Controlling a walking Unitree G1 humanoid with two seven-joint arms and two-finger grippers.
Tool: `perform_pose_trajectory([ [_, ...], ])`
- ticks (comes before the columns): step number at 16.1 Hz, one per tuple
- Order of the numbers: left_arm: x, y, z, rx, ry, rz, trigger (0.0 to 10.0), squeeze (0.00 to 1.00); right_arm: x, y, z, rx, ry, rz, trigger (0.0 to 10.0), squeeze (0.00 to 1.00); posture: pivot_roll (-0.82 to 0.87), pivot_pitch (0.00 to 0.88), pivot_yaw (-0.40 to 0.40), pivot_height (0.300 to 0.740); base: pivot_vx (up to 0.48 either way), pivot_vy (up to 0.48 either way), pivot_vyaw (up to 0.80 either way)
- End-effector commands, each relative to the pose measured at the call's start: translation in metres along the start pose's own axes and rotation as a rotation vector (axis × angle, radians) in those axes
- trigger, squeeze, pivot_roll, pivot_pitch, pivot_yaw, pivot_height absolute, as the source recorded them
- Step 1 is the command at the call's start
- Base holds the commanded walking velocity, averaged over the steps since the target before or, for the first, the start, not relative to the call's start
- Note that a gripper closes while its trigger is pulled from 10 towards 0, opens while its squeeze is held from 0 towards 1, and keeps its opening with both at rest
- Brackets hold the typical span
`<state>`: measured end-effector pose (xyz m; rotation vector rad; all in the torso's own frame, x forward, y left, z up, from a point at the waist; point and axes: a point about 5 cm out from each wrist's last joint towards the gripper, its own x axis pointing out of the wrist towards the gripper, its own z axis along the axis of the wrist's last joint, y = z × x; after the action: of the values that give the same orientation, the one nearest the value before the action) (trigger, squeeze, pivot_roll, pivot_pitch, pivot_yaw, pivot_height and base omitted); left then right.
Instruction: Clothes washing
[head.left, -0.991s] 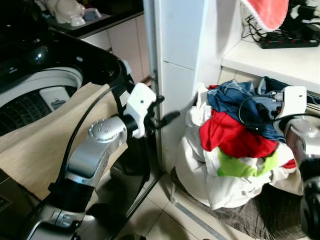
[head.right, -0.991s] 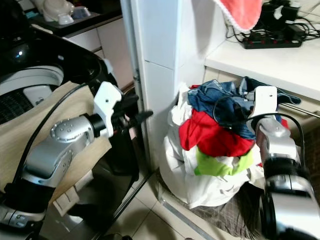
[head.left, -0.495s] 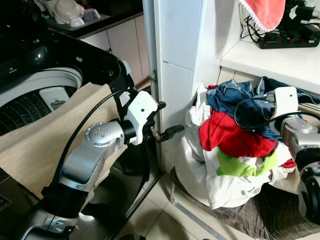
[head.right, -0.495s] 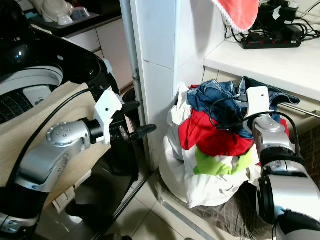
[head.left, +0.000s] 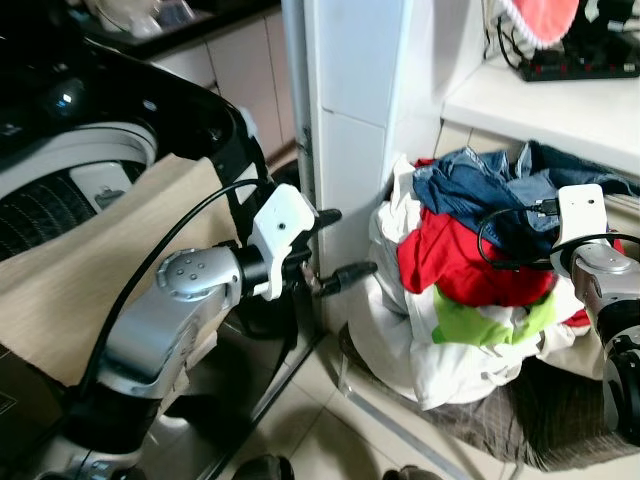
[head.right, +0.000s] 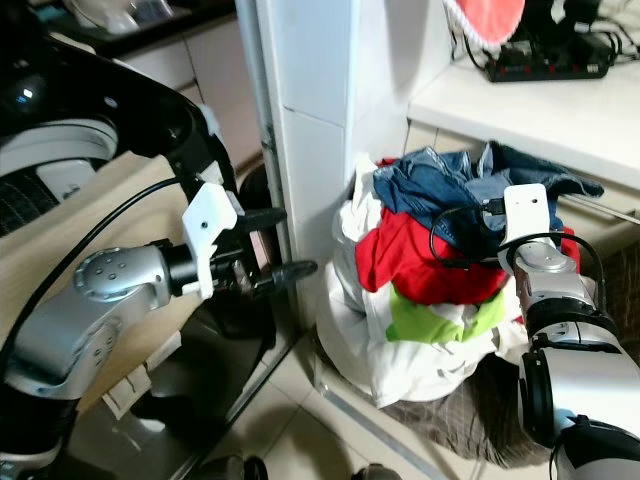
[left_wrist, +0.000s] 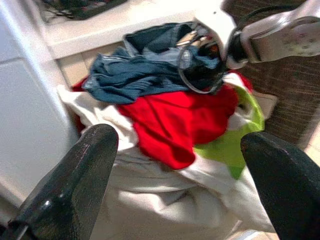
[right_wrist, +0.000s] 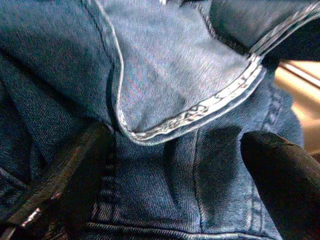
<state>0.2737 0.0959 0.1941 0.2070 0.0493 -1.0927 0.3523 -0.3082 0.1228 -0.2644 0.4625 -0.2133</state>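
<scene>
A heap of laundry sits on a low, dark-covered seat to the right of the pillar. Blue jeans (head.left: 478, 185) lie on top, over a red garment (head.left: 455, 265), a lime-green one (head.left: 480, 325) and a white sheet (head.left: 395, 330). My right gripper (right_wrist: 175, 150) is open and pressed into the jeans, with denim folds between its fingers. Its white wrist (head.left: 580, 215) rests at the heap's right side. My left gripper (head.left: 340, 245) is open and empty in the air just left of the heap, pointing at it. The black top-loading washing machine (head.left: 60, 190) stands open on the left.
A beige board lies in front of the washer. A white tiled pillar (head.left: 350, 110) stands between washer and heap. Above the heap is a white counter (head.left: 560, 105) with a power strip (head.left: 585, 65) and a pink cloth (head.left: 540, 15). A dark seat stands under the heap.
The camera has tilted down a little. My left gripper has moved lower and slightly right, closer to the heap. The right wrist has sunk a bit on the jeans.
</scene>
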Motion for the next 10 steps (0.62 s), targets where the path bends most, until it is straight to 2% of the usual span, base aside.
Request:
perform_pose_trajectory([
  [1, -0.003, -0.006, 0.001, 0.001, 0.008, -0.043, 10.0, 0.0, 0.001, 0.004, -0.001, 0.03, 0.029, 0.012, 10.0, 0.0, 0.03, 0.147, 0.084, 0.74, 0.0, 0.0, 0.0],
  [2, -0.004, -0.009, 0.0, 0.05, 0.027, -0.06, 10.0, 0.0, 0.001, 0.007, -0.007, 0.123, 0.061, 0.009, 10.0, 0.0, 0.03, 0.15, 0.081, 0.74, 0.0, 0.0, 0.0],
  [3, -0.003, -0.009, 0.0, 0.075, 0.033, -0.052, 10.0, 0.0, 0.001, 0.009, -0.008, 0.177, 0.061, 0.011, 7.9, 0.0, 0.03, 0.149, 0.078, 0.74, 0.0, 0.0, 0.0],
  [4, -0.003, -0.008, 0.0, 0.074, 0.037, -0.035, 10.0, 0.0, 0.001, 0.011, -0.008, 0.208, 0.058, 0.024, 2.1, 0.0, 0.04, 0.148, 0.073, 0.74, 0.0, 0.0, 0.0],
  [5, -0.004, -0.008, 0.0, 0.074, 0.04, -0.028, 10.0, 0.0, 0.001, 0.013, -0.008, 0.228, 0.061, 0.032, 0.0, 0.0, 0.04, 0.148, 0.073, 0.74, 0.0, 0.0, 0.0],
  [7, -0.006, -0.009, -0.001, 0.087, 0.05, -0.037, 10.0, 0.0, 0.001, 0.014, -0.012, 0.269, 0.076, 0.032, 0.0, 0.0, 0.02, 0.129, 0.068, 0.74, 0.0, 0.0, 0.0],
  [10, -0.005, -0.01, -0.001, 0.127, 0.05, -0.058, 10.0, 0.0, 0.001, 0.018, -0.013, 0.281, 0.096, 0.063, 0.0, 0.0, 0.02, 0.121, 0.066, 0.74, 0.0, 0.0, 0.0],
])
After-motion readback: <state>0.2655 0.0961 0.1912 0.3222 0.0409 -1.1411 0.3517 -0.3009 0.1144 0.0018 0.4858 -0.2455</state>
